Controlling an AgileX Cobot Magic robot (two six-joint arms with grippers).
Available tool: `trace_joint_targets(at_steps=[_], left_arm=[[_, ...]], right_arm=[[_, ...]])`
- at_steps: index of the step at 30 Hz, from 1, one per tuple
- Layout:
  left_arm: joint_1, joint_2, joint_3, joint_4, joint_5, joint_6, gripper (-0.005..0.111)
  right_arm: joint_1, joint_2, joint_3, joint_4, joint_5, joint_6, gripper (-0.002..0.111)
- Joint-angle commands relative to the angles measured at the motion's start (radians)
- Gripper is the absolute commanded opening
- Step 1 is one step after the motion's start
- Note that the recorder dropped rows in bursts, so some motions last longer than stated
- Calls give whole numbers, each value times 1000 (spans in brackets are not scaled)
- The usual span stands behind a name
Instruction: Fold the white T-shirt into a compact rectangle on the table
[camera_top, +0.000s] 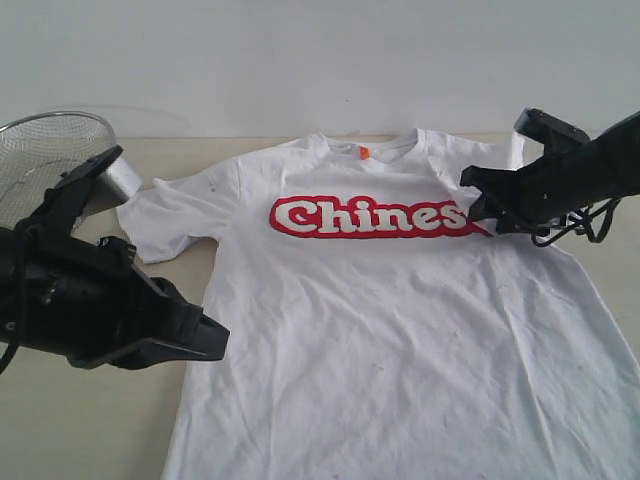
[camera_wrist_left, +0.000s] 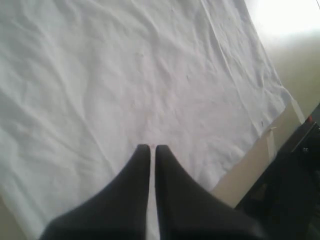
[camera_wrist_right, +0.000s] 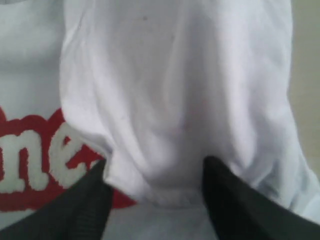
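White short-sleeved cotton T-shirt (camera_top: 400, 330) flat, print up, on pale beige wood-grain desk (camera_top: 85, 425). My right gripper (camera_wrist_right: 156, 162) nearer: jaws wide, astride folded-in sleeve (camera_wrist_right: 175, 100). Left gripper (camera_wrist_left: 152, 148) closed over shirt's flank.

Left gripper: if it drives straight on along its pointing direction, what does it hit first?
The white T-shirt: the shut left gripper points at its plain cloth, with nothing in between. Its height above the cloth is unclear.

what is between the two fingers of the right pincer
A folded-over sleeve of the white T-shirt, its hem bunched in the gap of the open right pincer. The right wrist view shows it best.
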Motion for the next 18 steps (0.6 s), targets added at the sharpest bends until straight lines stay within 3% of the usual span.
trace_joint_targets(at_steps=[1,5,10,18], left_arm=[[-5,-5,4,-4,7,10,4],[-5,-5,4,-4,7,10,4],[-5,-5,4,-4,7,10,4],[-5,-5,4,-4,7,10,4]], right_arm=[[-1,-36,-5,-20,22,-9,67],[-1,-100,-5,-24,9,-9,52],[-1,-174,-5,-96,-32,4,51],[-1,-158,-5,-565,-68,428,51]])
